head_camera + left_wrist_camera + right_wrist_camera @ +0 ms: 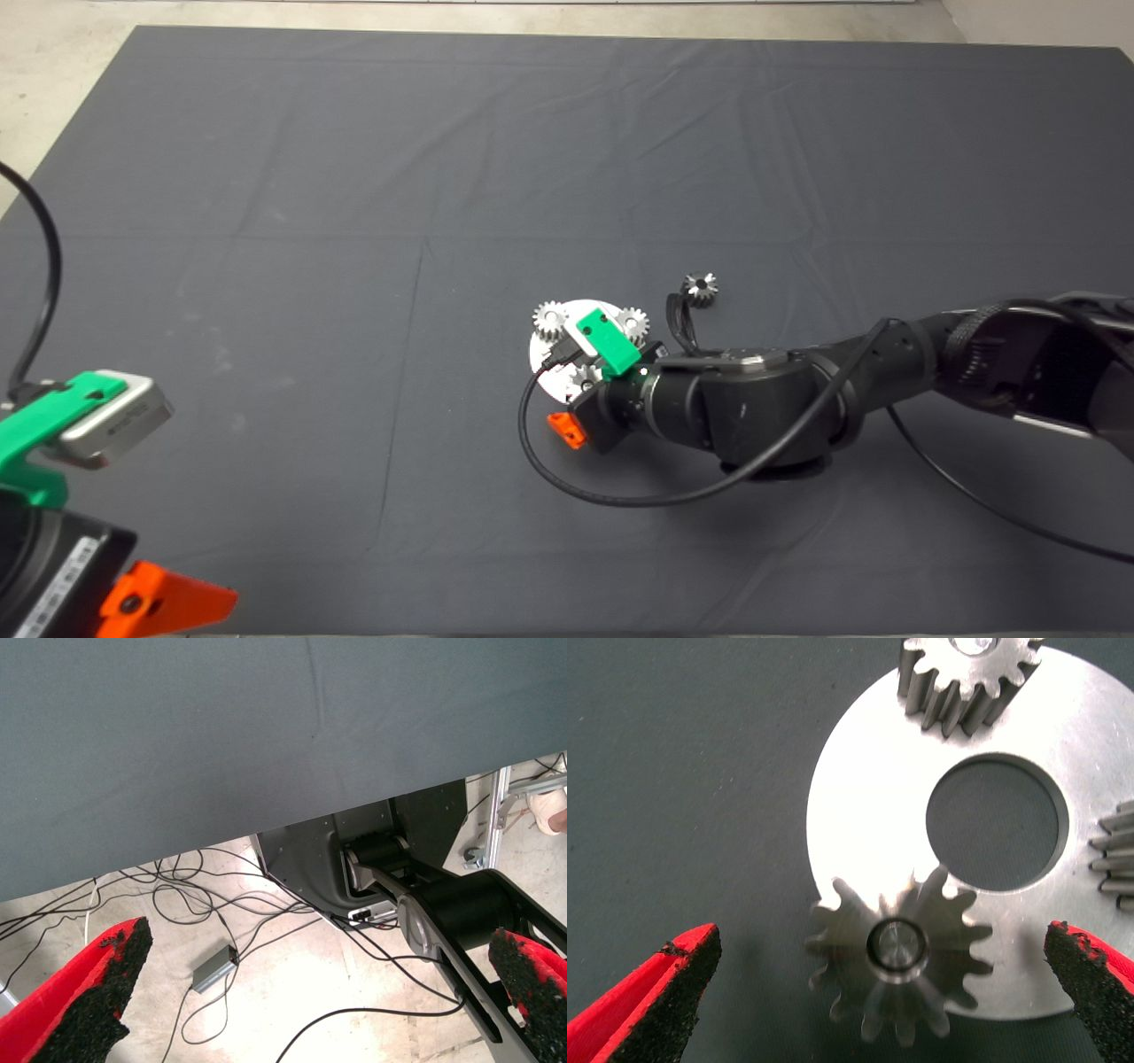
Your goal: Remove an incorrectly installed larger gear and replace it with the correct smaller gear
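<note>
A round steel plate (540, 356) lies mid-mat with three gears on it. My right gripper (881, 950) hangs open right above it. Its fingers (660, 1001) stand either side of the larger gear (899, 961), which sits on a pin at the plate's rim (859, 815) and looks wider than the two others. They do not touch it. In the head view this gear (584, 380) is mostly hidden under the wrist. The smaller gear (700, 285) lies loose on the mat behind the arm. My left gripper (155, 605) is parked open at the lower left.
Two small gears (549, 319) (632, 321) sit on the plate's far side; they also show in the right wrist view (970, 682) (1121, 859). The plate has a round centre hole (997, 824). The left wrist view shows the mat's edge, floor cables and the robot's base (372, 859).
</note>
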Tool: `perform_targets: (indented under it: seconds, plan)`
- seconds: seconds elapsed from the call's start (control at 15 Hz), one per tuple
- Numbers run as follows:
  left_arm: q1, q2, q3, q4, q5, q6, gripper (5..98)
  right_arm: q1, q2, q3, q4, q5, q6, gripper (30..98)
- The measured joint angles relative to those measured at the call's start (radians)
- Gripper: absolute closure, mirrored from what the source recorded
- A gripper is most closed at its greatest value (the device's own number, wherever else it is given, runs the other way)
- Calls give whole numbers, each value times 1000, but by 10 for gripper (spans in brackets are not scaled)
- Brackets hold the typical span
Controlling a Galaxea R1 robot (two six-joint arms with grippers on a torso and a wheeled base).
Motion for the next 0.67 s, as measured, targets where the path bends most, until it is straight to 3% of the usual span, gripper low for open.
perform_targets:
  seconds: [0.53,0.67]
  plan:
    - [0,0,0,0,0,0,60,-20,36,-67,-17,0,-34,333]
    - [0,0,0,0,0,0,60,-25,36,-68,-18,1,-35,383]
